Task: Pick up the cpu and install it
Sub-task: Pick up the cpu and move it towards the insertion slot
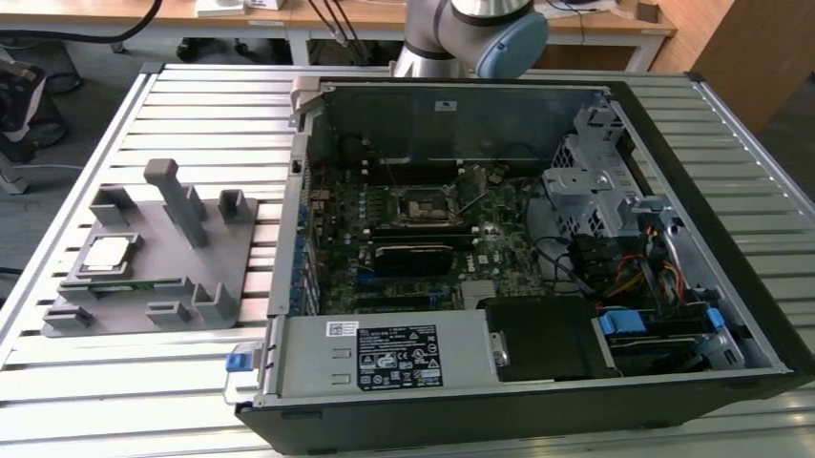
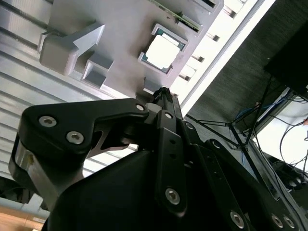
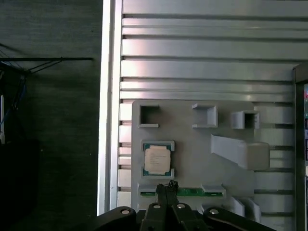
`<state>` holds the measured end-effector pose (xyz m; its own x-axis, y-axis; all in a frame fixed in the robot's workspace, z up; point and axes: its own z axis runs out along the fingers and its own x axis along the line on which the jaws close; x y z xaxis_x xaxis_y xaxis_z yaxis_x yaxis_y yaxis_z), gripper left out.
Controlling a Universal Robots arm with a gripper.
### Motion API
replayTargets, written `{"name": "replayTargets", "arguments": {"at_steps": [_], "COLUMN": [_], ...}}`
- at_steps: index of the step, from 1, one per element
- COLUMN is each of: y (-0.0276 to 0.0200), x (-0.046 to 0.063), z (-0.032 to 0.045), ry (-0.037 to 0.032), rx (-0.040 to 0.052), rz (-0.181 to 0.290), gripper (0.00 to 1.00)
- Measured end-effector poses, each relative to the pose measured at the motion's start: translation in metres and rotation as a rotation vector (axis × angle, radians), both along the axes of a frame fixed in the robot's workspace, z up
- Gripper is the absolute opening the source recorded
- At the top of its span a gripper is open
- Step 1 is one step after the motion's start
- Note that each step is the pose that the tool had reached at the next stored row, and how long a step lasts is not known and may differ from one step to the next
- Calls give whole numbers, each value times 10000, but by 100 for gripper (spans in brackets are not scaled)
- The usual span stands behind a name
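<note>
Cpu [image 1: 106, 253]: just one; it lay flat, shiny top up, in its pocket on the one grey tray [image 1: 153, 258] on the slatted surface [image 1: 204, 124], beside one open computer case [image 1: 535, 420]; it was square, with no long side; the one arm's jaws pointed down above the tray, squeezed together, holding nothing, near the cpu.

robot arm [image 1: 465, 33]: cut off by the upper frame edge, exterior view.
computer case [image 1: 510, 420]: lower right corner reaching the right edge.
memory stick [image 3: 190, 193]: mid-section hidden behind the gripper [image 3: 166, 184] fingertips, first wrist view.
cpu [image 3: 157, 160]: surface print too small to read.
</note>
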<state>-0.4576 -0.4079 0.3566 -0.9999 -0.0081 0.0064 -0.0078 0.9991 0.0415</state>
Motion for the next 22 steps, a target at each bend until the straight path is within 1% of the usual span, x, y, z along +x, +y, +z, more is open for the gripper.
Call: {"name": "replayTargets", "arguments": {"at_steps": [1,3,7,8,9,11,12,14,15,17,18,20,21,22], "y": [0,0,-1,0,1,-8,-10,-19,-21,-27,-27,-27,-27,-27], "x": [0,0,0,0,0,-1,0,0,0,0,0,0,0,0], "z": [-2,-9,-35,-42,-45,-46,-46,-53,-59,-78,-86,-104,-115,-125], "ry": [1,3,1,0,-1,-1,-2,13,15,16,17,18,17,17], "rx": [-2,-3,-6,-22,-64,-75,-75,-75,-75,-73,-74,-73,-73,-73], "rz": [94,85,-471,-549,-583,-587,-587,-586,-588,-587,-588,-587,-587,-587], "gripper": [11,11,11,11,11,11,13,24,24,36,36,47,47,53]}}
